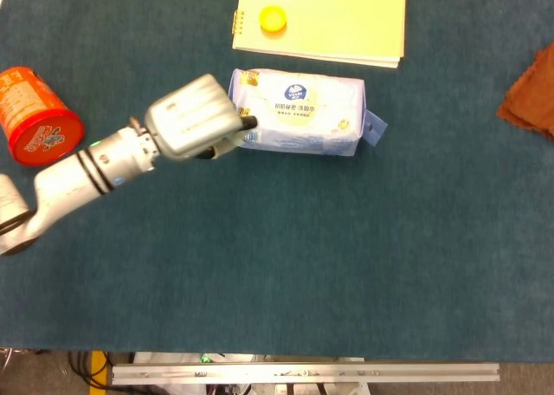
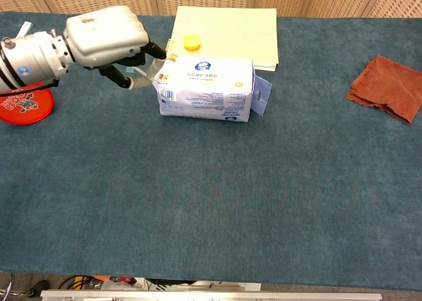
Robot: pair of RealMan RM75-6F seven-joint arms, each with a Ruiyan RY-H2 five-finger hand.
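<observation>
While its curled fingers hold a thin, pale strip, the left hand (image 1: 192, 127) meets the tissue pack's (image 1: 299, 113) end.

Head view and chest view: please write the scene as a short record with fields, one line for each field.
left hand: raised at the left end of the tissue pack, fingers curled, holding a thin, pale strip; contact cannot be told
right hand: not in view
tissue pack: lies flat, mid-table
red can: at far left
notepad: behind the pack
yellow cap: on the notepad
brown cloth: at right edge
</observation>
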